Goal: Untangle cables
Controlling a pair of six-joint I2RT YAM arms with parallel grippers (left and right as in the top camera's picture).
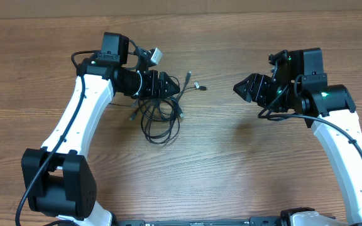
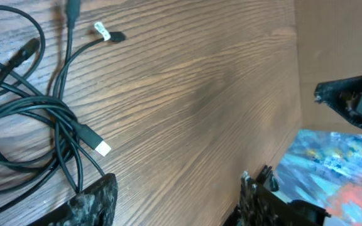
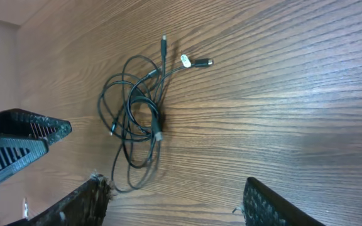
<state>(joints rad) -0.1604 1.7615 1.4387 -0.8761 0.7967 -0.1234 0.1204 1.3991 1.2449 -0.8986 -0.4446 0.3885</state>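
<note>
On the brown wood-grain table lies one tangle of thin black flexible cables, looped over one another. How many wires make it up cannot be told, though at least four small plug ends show around it. Over the tangle's upper edge hangs the left black two-finger claw, fingers spread wide, pinching nothing. Well to the right of the tangle, the right black claw is likewise spread and empty.
</note>
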